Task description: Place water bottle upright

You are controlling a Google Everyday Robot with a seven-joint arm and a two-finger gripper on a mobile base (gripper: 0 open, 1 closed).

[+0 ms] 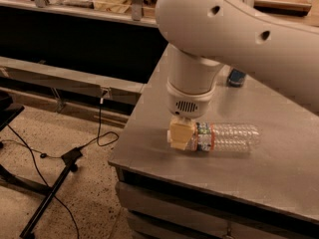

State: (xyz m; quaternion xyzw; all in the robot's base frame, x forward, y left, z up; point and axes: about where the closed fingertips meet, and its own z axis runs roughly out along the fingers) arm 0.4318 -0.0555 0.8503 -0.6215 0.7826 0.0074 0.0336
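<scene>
Near the left front corner of the counter, the water bottle lies on its side, roughly along the front edge, its base pointing toward the right edge and its neck end toward the left edge. The gripper comes straight down from the big white arm and sits at the bottle's neck end, behind the cap, just beside the red, white and blue-green label band. Whether the gripper is clamped on the bottle or only set around it cannot be told. Toward the far edge, a blue can shows partly behind the arm, well apart from the bottle.
</scene>
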